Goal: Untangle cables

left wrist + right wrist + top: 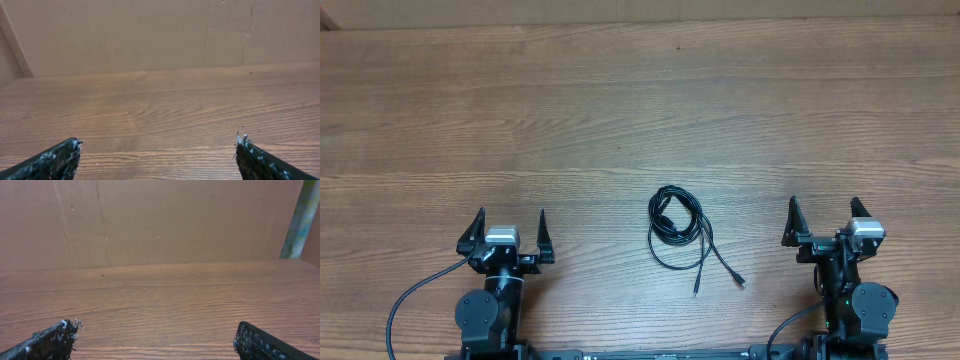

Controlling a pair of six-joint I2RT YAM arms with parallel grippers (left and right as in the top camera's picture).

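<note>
Near the front edge, between both arms: thin black cables [675,225], plug tails [740,284] nearest, tangled coil beyond. Probably light, limp, apt to drag along whole; best pinched at a free tail by its plug. Left gripper [510,214] and right gripper [825,202] raised, pointing away, jaws wide apart, holding nothing
</note>
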